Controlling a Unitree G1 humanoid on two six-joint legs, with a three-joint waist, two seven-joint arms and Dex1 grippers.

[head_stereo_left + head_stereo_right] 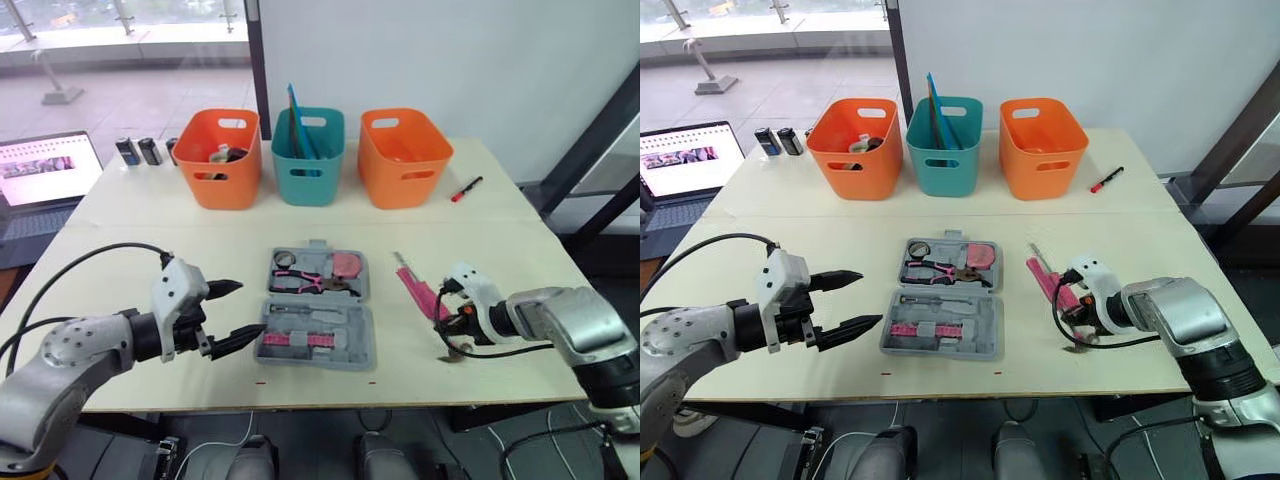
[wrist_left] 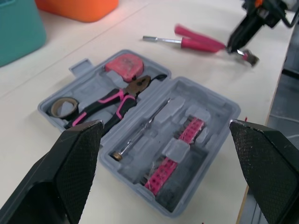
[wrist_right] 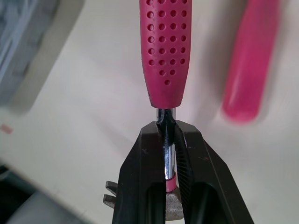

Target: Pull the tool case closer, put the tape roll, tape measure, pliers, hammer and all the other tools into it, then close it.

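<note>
Two claws, different states. Right claw is clenched on the steel shaft of the pink dotted-grip hammer, just under the grip, which the right wrist view makes plain. A second pink-handled tool lies just beside it. Left claw is released, fingers wide, with the open grey plastic tool case right ahead of its tips. Left wrist view shows what's inside: brownish tape roll, pink-and-black pliers and pink tape measure, all in the half farther from that claw.

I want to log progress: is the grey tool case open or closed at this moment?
Open. The tool case lies flat with both halves showing; the pliers and tape measure sit in its far half.
</note>
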